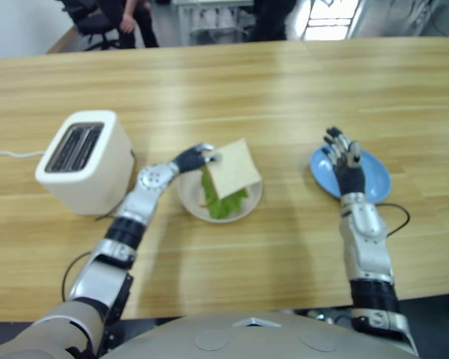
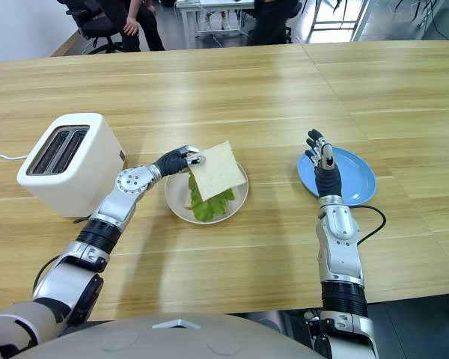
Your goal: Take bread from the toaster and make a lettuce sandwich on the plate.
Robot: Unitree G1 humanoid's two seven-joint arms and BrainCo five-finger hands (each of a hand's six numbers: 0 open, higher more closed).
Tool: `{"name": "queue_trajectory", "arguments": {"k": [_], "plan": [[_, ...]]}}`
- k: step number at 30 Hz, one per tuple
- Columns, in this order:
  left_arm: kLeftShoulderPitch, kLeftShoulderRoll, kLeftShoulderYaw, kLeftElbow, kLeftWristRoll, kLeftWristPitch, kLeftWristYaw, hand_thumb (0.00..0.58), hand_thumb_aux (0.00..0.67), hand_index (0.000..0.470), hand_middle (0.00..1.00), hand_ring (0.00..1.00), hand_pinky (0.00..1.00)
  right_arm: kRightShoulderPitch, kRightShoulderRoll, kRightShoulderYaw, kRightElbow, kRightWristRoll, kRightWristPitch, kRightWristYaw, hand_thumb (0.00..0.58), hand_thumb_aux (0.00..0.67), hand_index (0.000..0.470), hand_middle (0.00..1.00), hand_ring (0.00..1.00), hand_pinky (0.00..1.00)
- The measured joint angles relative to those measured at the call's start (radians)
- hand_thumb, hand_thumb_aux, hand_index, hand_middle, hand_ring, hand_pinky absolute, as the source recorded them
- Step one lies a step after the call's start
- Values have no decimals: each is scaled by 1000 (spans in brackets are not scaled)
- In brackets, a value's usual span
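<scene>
One bread slice (image 2: 218, 172) in left hand (image 2: 176, 159)

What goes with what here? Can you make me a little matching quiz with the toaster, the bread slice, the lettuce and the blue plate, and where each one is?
Things:
1 toaster
2 bread slice
3 lettuce
4 blue plate

Places:
A lying on the cream plate
B on the table below the right hand
C held in the left hand
D farthest left of all

Pairs: 1-D, 2-C, 3-A, 4-B
</scene>
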Motion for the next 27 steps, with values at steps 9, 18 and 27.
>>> {"name": "queue_trajectory", "arguments": {"k": [9,18,27], "plan": [[-50,9,-4,132,62,-22,18,580,670,460,1000,1000,1000,0,2,33,2,-19,-1,1,0,0,0,0,0,0],[-82,29,-16,264,122,-23,50,580,670,460,1000,1000,1000,6,-18,157,-24,-154,-45,22,0,0,0,0,0,0],[-107,29,-47,313,171,-35,50,580,670,460,1000,1000,1000,-2,-156,401,-35,-583,-156,-23,0,0,0,0,0,0]]}}
